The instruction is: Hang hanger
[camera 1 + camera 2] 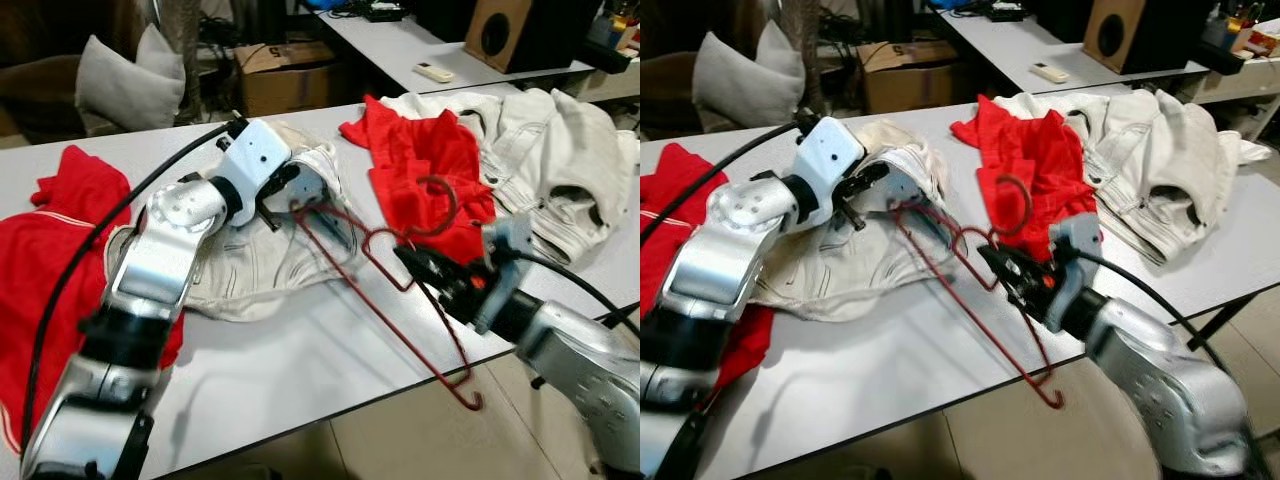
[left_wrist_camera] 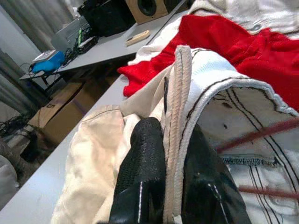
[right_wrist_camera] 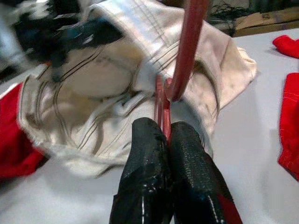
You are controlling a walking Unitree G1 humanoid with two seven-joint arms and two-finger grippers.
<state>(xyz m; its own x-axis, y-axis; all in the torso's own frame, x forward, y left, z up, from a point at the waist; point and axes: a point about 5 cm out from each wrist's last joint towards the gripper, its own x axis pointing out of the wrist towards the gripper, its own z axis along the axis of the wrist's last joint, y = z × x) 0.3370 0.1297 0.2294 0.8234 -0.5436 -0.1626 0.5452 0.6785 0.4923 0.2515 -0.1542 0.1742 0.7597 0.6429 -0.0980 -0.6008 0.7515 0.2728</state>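
Left eye view: at a grey counter [image 1: 300, 370] strewn with laundry, the left end effector [image 1: 283, 195] pinches the waistband of cream trousers [image 1: 250, 270], holding the opening up; the wrist view shows the hem clamped between its two black fingers [image 2: 140, 186]. A red garment [image 1: 50, 250] lies under that arm at the near left. To the right, the red wire hanger [image 1: 400, 290] has one end poked into the raised waistband, while its other end juts past the counter's front edge. The right end effector [image 1: 432, 270] is closed on the wire near the neck, below the hook. A second red garment [image 1: 420, 170] and more cream clothing [image 1: 540, 150] lie beyond. By appearances, the hanger is picked up and partly threaded; seating it fully in the trousers and hanging it remain.
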